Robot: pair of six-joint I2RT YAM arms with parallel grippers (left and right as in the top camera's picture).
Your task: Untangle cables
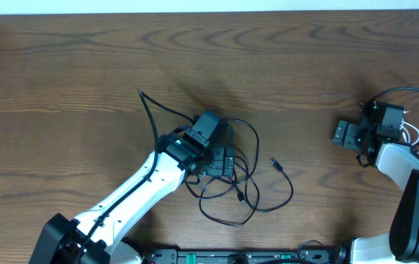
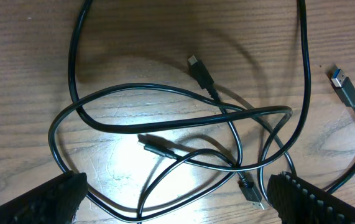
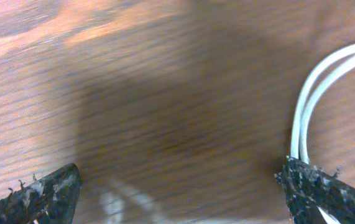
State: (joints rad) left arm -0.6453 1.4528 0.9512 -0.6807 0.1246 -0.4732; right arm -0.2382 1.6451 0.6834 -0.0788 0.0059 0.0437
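Presently, the wooden surface [image 1: 84, 59] is seen carrying a loose tangle of black cables [image 2: 230, 115] near the middle of its front edge. The left claw [image 2: 180, 199] is held spread wide over that tangle, with nothing gripped. The right claw [image 3: 183, 193] is likewise released and empty near the right edge. A doubled white cable [image 3: 306, 93] is seen just beside one of its fingertips. One USB plug [image 2: 345, 87] is noted lying clear of the crossings.
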